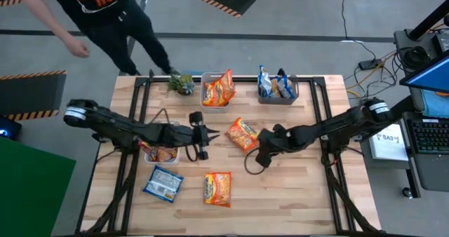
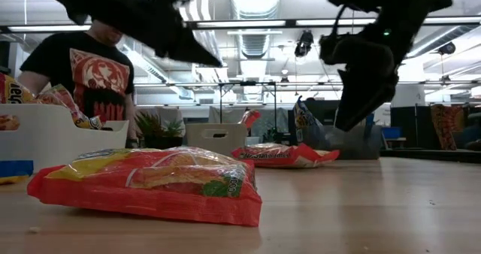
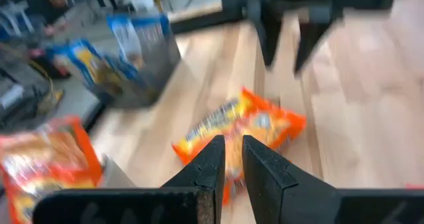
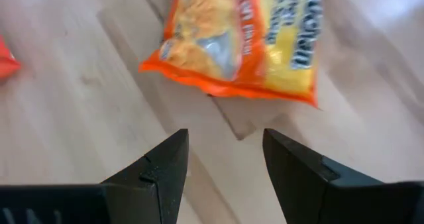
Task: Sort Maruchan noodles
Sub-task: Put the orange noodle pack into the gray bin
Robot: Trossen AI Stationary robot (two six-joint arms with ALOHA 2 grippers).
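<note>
Right gripper (image 4: 222, 164) spread, empty, hovering beside orange packet (image 1: 243, 134) at table centre; left gripper (image 3: 230, 164) nearly shut, at 9 o'clock; risk: crinkly film slipping out.

Blurred in the left wrist view: blue packets (image 3: 109, 52) in a grey bin (image 3: 149, 71), lettering unreadable; orange packet (image 3: 50, 161) cropped by the frame edge; low view, white bin (image 2: 56, 141) cut at the left; person (image 1: 91, 12) cropped at the high view's top, head unseen.
</note>
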